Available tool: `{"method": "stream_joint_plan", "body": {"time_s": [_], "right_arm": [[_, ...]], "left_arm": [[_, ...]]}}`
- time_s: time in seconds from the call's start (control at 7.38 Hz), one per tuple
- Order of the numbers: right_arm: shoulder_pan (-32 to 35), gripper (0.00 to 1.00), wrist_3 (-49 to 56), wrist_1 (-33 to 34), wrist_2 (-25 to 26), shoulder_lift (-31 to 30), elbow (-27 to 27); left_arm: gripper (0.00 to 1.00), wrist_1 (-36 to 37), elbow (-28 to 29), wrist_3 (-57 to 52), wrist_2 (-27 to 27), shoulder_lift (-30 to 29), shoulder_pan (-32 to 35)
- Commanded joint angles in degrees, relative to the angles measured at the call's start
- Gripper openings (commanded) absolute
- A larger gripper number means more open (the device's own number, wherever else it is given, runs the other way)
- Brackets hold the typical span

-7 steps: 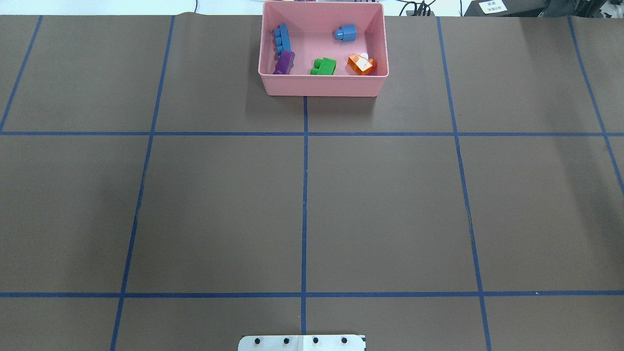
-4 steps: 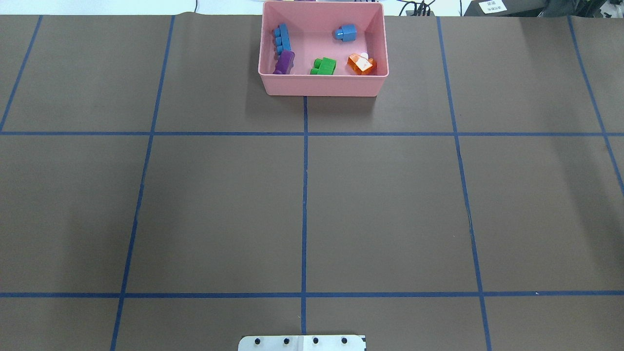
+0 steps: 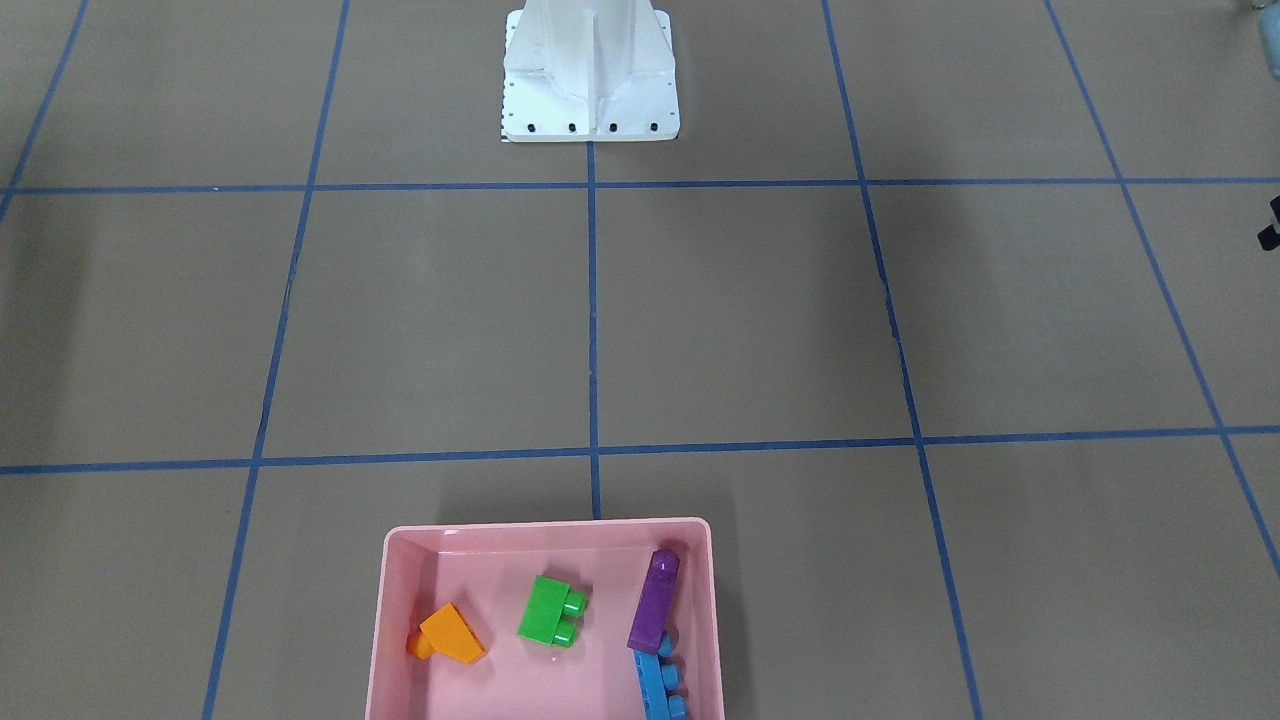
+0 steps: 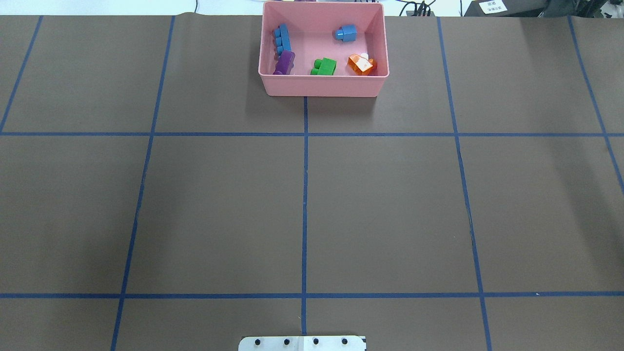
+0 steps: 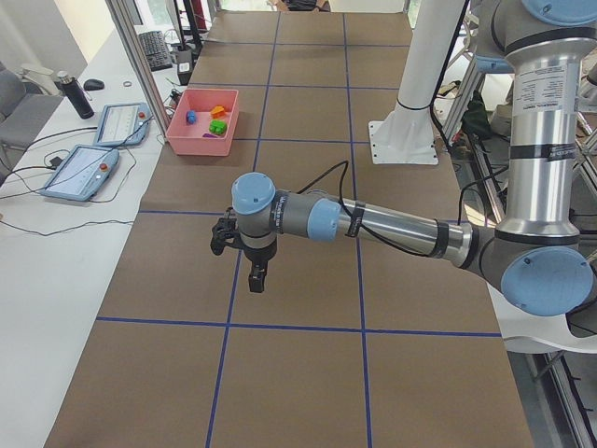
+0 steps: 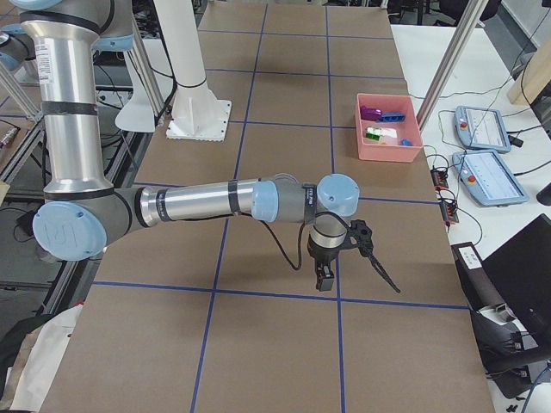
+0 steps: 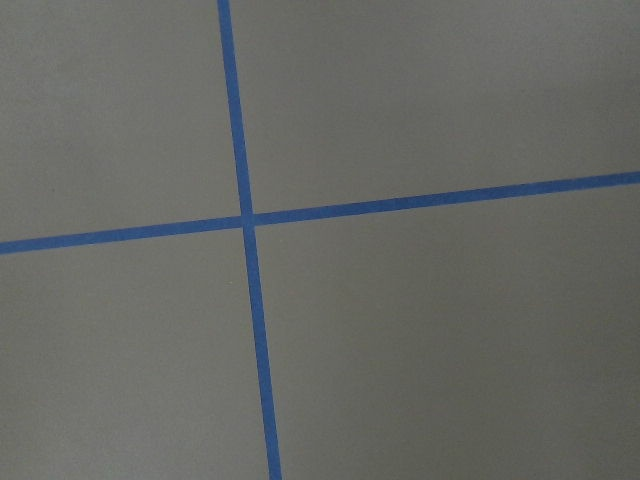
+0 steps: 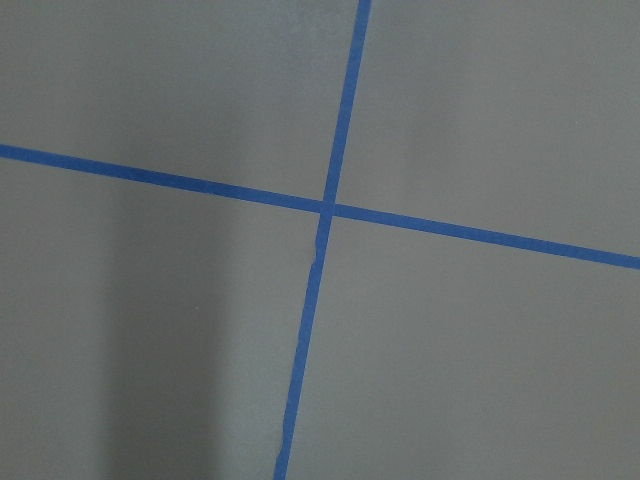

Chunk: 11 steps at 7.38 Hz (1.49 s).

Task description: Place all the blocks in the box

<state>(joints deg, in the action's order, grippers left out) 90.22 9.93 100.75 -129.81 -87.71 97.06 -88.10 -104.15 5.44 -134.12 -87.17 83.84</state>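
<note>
The pink box stands at the table's far edge, centre. In it lie the long blue block, the purple block, the green block, the orange wedge and the tiny blue block. The front-facing view shows the box with orange, green, purple and long blue. My left gripper and right gripper hang over bare table far from the box. They show only in side views, so I cannot tell if they are open or shut.
The white metal base stands at the robot's side of the table. Blue tape lines grid the brown table cover. Teach pendants lie on the white bench beyond the box.
</note>
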Motion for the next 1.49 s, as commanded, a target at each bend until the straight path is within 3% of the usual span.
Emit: {"method": "stream_joint_plan", "body": {"time_s": [0.0, 0.41, 0.68, 1.36], "right_arm": [[-0.05, 1.0, -0.09, 0.32, -0.7, -0.71, 0.14], [-0.4, 1.0, -0.44, -0.82, -1.23, -1.42, 0.14], [-1.98, 1.0, -0.53, -1.26, -1.49, -1.33, 0.58], [-4.18, 1.0, 0.35, -1.0, -1.67, -1.41, 4.36]], "left_arm": [[1.0, -0.49, -0.61, 0.01, 0.0, 0.68, 0.44], [1.0, -0.58, -1.58, -0.17, 0.08, 0.43, 0.8], [1.0, 0.12, -1.76, -6.47, 1.14, 0.34, 1.06], [1.0, 0.12, -2.03, -6.14, 0.79, 0.16, 1.41]]}}
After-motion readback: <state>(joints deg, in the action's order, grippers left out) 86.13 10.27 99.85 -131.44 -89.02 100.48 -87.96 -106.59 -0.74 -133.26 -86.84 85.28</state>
